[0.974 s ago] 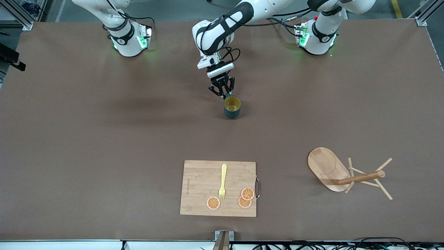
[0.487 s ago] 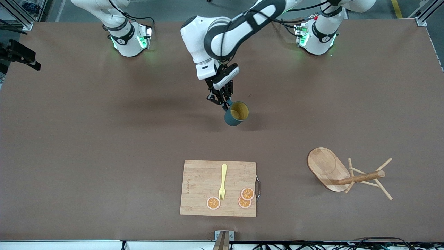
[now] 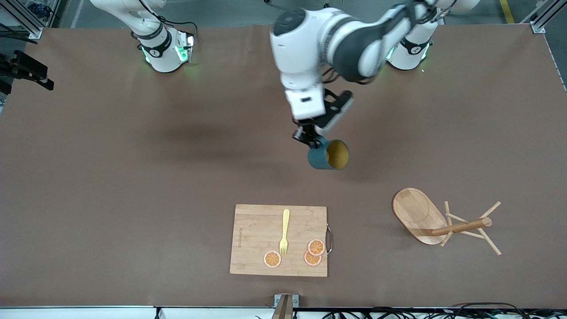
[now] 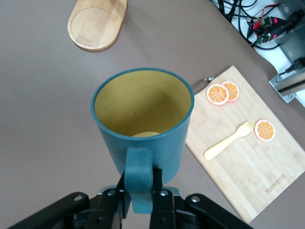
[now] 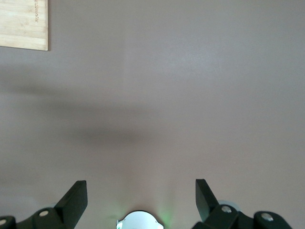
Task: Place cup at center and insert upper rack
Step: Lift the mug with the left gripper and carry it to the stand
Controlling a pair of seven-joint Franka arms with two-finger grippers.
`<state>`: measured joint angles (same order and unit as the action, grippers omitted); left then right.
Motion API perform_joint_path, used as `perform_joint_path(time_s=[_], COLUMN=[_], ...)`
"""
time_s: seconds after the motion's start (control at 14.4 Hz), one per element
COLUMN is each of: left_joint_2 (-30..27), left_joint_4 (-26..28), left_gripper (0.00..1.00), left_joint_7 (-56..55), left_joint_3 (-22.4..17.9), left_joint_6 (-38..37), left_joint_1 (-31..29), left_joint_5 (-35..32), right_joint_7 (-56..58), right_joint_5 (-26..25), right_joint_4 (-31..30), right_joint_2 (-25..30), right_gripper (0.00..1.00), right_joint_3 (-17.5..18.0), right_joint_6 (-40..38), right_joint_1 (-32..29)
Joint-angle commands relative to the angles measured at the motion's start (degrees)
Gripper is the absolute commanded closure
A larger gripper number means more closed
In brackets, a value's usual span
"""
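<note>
The dark teal cup (image 3: 328,156), mustard-yellow inside, hangs tilted in the air over the middle of the table. Its mouth is turned toward the left arm's end. My left gripper (image 3: 308,138) is shut on its loop handle. In the left wrist view the handle (image 4: 139,167) sits pinched between the black fingers of the left gripper (image 4: 140,185). The upper rack (image 3: 420,216), a light wooden mug tree, stands upright at the left arm's end, its post (image 3: 460,227) and thin pegs rising from its flat base. My right gripper (image 5: 140,191) waits open over bare table, nothing between its fingers.
A bamboo cutting board (image 3: 278,240) lies near the front camera, carrying a yellow fork (image 3: 284,231) and three orange slices (image 3: 315,247). The two arm bases (image 3: 165,51) stand along the table edge farthest from that camera. Brown table surface lies between the cup and the rack.
The left arm has raised the cup from the table and carried it toward the left arm's end. The cup has tipped from upright to tilted in the grip. The right arm barely moved.
</note>
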<state>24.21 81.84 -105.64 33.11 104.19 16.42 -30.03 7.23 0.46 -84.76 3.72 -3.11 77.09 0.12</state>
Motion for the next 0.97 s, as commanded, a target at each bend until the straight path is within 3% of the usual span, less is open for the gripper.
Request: perform_joint_path(time_s=[0.0, 0.14, 0.9], left_joint_2=[0.3, 0.4, 3.4], left_joint_4=[-2.6, -3.6, -4.3], left_gripper=[1.0, 1.0, 1.0], left_joint_7=[7.0, 12.4, 24.8], left_joint_3=[0.5, 0.5, 0.1], left_joint_6=[1.2, 2.7, 8.4], left_joint_1=[-5.8, -11.2, -30.0], left_joint_5=[6.0, 12.6, 42.4], right_joint_7=[-0.7, -0.7, -0.8], right_joint_5=[-0.7, -0.7, 0.1], right_joint_4=[-2.5, -3.2, -5.2], right_joint_2=[2.1, 2.7, 3.6], right_gripper=[0.0, 0.0, 0.0], right_joint_3=[-0.7, -3.1, -2.9], right_joint_6=[0.3, 0.6, 1.2], right_joint_1=[1.8, 3.7, 1.0])
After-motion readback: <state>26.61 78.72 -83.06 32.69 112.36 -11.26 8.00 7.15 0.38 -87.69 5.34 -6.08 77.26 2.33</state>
